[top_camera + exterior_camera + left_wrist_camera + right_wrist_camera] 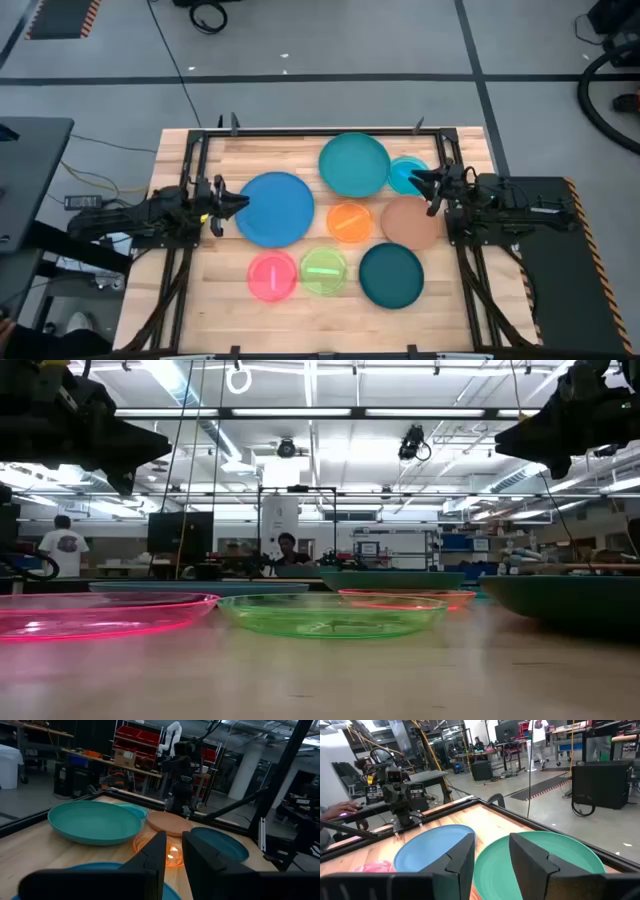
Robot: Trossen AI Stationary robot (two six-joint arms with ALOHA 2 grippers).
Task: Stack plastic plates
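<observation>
Eight plates lie flat and apart on the wooden table: blue [275, 208], teal [354, 165], cyan [405, 175], brown [410, 222], orange [349, 221], pink [271, 276], neon green [323, 271] and dark teal [391, 275]. My left gripper [235, 203] hovers open at the blue plate's left rim, raised above the table [90, 430]. My right gripper [422, 183] hovers open over the gap between the cyan and brown plates, also raised [570, 420]. The left wrist view looks over the blue plate [100, 867] toward the orange plate [142, 842]; the right wrist view shows the teal plate [555, 850] and the blue plate [430, 850].
A black metal frame [300, 133] runs around the tabletop, with the arm bases at its left and right edges. Bare wood shows along the far left corner [230, 155] and the near edge [330, 325]. People stand in the room beyond the table [62, 545].
</observation>
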